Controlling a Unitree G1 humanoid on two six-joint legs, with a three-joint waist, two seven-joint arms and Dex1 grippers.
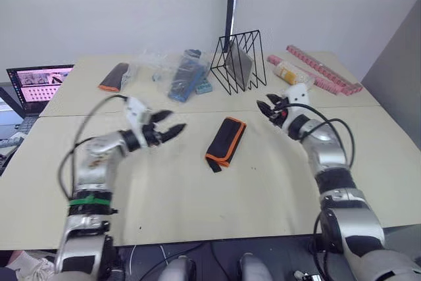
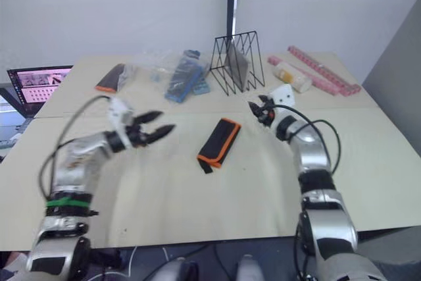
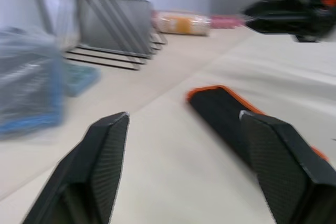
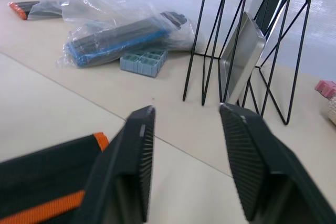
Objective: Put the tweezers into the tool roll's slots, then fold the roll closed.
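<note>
Light is bright, soft and even across the table [image 1: 197,189] — shadows under the tool roll [image 1: 225,141] and wire rack [image 1: 239,61] are faint, with no hard glare. In the head views the left gripper [image 1: 172,127] and its arm are smeared by motion blur, and the far clutter is slightly soft. The left wrist view is blurred throughout — the plastic bag [image 3: 29,80] and rack are hazy — while the right wrist view is sharp on the rack [image 4: 252,51] and softer at its near fingers [image 4: 134,150].

The tool roll [image 1: 225,141] lies folded at the table [image 1: 197,202] centre; wire rack [image 1: 239,61] at twelve o'clock, plastic bag [image 1: 181,74] at eleven, pouch [image 1: 114,77] at ten.
</note>
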